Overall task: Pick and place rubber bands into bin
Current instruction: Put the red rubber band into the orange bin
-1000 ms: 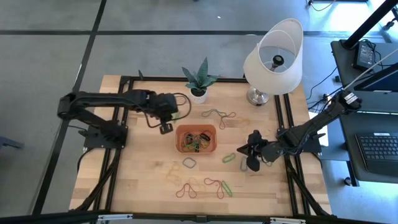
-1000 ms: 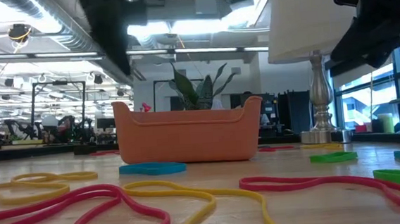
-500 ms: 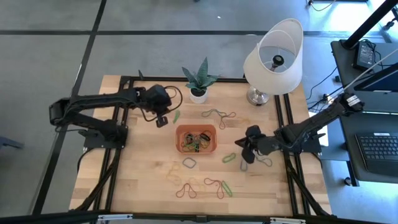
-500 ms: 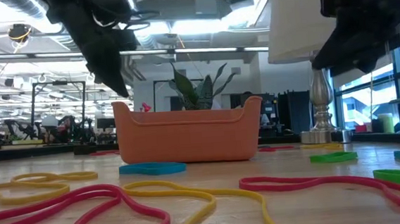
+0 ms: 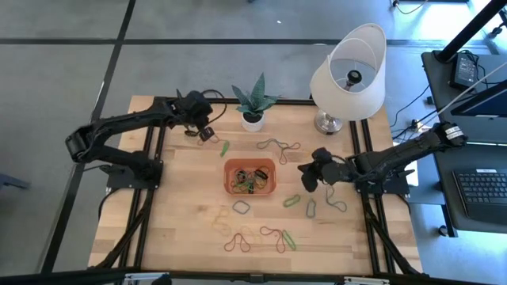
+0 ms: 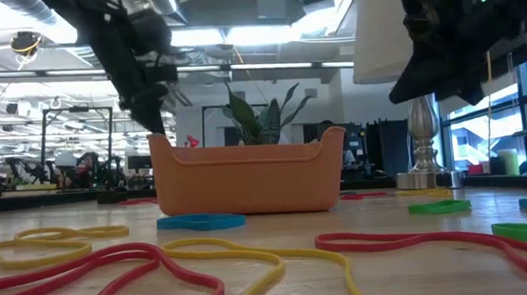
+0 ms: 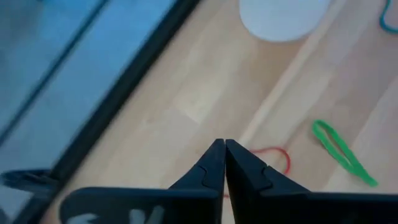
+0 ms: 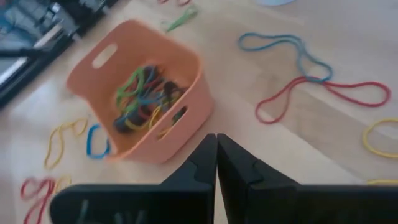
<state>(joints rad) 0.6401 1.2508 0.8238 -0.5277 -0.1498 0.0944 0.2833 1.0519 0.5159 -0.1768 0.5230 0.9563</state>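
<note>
Bin (image 5: 250, 176) sits mid-table, already holding a heap of bands (image 8: 144, 99). Loose bands lie scattered around it: a linked pair (image 5: 279, 146) on the lamp side, several (image 5: 261, 236) toward the near edge, one green (image 5: 225, 148) between the bin and the plant.

Left gripper (image 5: 203, 134) hangs over the far-left part of the table, near the white pot (image 7: 283, 17). Fingers (image 7: 214, 165) pressed together, nothing visibly between them. Just ahead of the tips, a red band (image 7: 278, 159) lies flat on the wood; the green band (image 7: 337, 151) lies just beyond it, long axis slanting away from the tips.

Right gripper (image 5: 304, 176) hovers to the right of the bin, also closed; whether it carries a band I cannot tell. Its wrist view looks past the tips straight at the bin wall.

Judgement: the red band belongs to the left arm, being far nearer. It lies right in front of the closed tips, so the fingers would need to part and drop over it. The bin then lies toward table centre from there.
</note>
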